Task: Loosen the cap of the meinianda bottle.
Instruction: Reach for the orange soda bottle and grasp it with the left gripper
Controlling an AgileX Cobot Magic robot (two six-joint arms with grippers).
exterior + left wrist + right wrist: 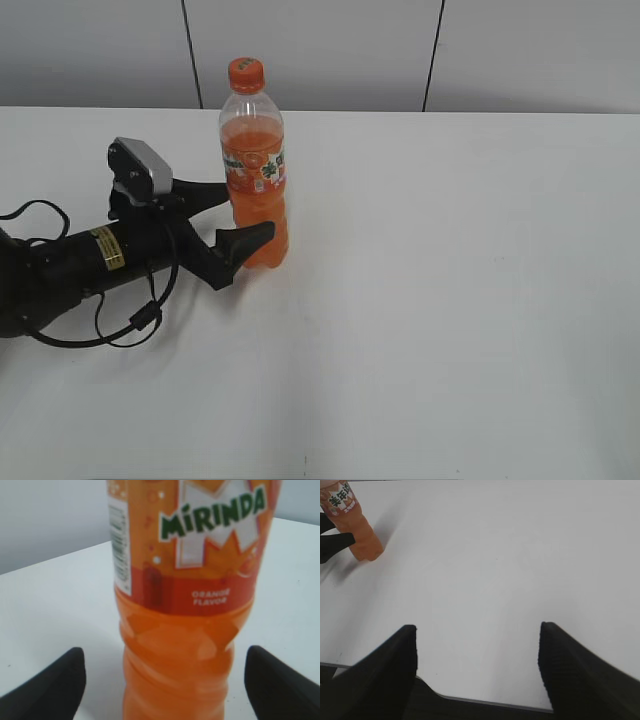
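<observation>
Around the tall clear plastic bottle of orange drink (254, 180) our left gripper (231, 214) gapes wide, untouching; we judge bracing comes next, our idle right gripper (477, 652), also wide, then taking the round orange cap (245, 73)

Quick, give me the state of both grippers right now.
Left gripper: open, one finger on each side of the meinianda bottle's lower body, not yet clamped.
Right gripper: open, holding nothing, over the bare white table, far from the bottle.
</observation>
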